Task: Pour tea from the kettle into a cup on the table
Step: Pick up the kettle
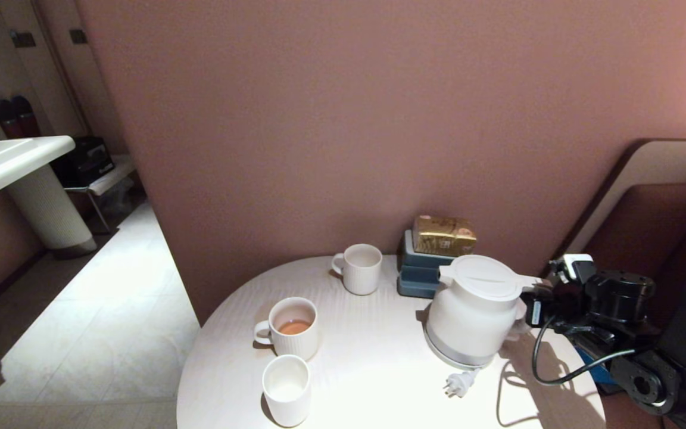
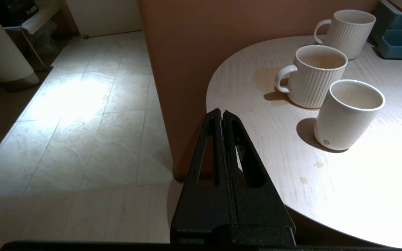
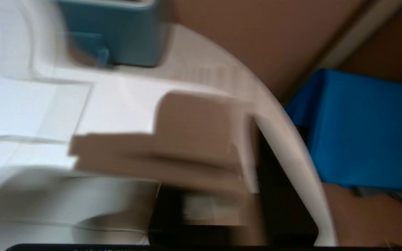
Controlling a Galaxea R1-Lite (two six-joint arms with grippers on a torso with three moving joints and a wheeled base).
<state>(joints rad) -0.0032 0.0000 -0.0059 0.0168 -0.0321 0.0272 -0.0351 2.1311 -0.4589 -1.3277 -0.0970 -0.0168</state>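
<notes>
The white kettle (image 1: pixel 474 310) stands upright at the right side of the round white table (image 1: pixel 379 363), its plug (image 1: pixel 459 384) lying in front of it. My right gripper (image 1: pixel 529 305) reaches in from the right and is shut on the kettle's loop handle (image 3: pixel 194 139), one dark finger (image 3: pixel 277 181) on each side of it. The plain cup (image 1: pixel 286 387) stands near the table's front left edge and looks empty (image 2: pixel 349 115). Amber tea (image 1: pixel 294 326) lies in the ribbed mug (image 2: pixel 316 75) just behind it. My left gripper (image 2: pixel 222 112) is shut and idle, off the table's left edge.
A second ribbed mug (image 1: pixel 359 268) stands at the back by a stack of teal boxes (image 1: pixel 420 274) with a gold packet (image 1: pixel 443 234) on top. The pink wall runs close behind. Small tea drops (image 2: pixel 319 164) spot the table near the cup. A sink (image 1: pixel 3 161) is far left.
</notes>
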